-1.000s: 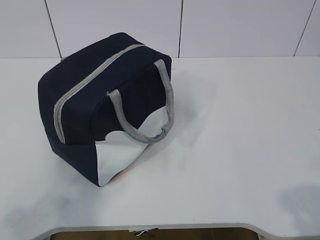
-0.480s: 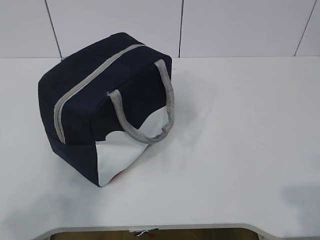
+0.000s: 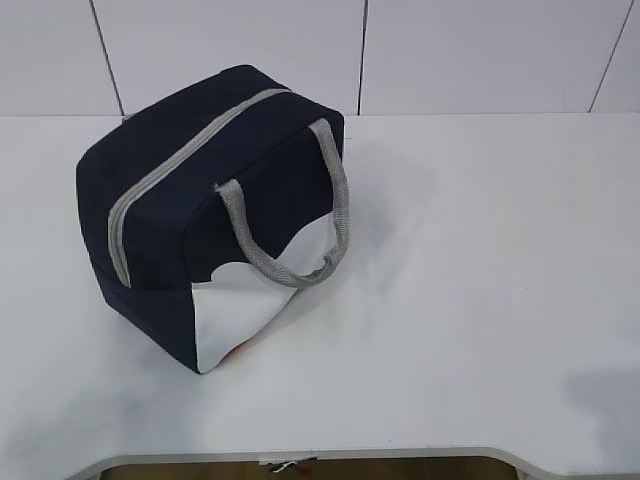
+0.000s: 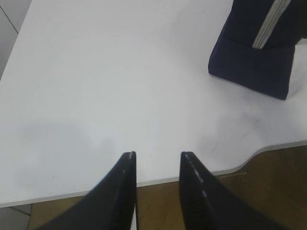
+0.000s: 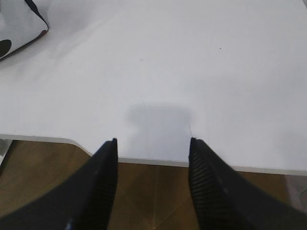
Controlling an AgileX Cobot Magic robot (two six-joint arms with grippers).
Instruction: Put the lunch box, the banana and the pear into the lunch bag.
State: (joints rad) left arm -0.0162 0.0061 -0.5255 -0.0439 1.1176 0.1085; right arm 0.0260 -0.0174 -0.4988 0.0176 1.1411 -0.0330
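The navy-blue lunch bag [image 3: 200, 215] stands on the white table [image 3: 480, 280] at the left, its grey zipper [image 3: 170, 170] closed along the top and a grey handle hanging over its white side panel. Its end shows in the left wrist view [image 4: 254, 52] and a white corner in the right wrist view [image 5: 17, 24]. The lunch box, the banana and the pear are out of view. My left gripper [image 4: 157, 154] is open and empty over the table's front edge. My right gripper [image 5: 152, 140] is open and empty over the front edge too. Neither gripper shows in the exterior view.
The table's front edge has a curved cut-out [image 3: 300, 458], with brown floor [image 5: 153, 191] below. A white tiled wall [image 3: 400, 50] runs behind the table.
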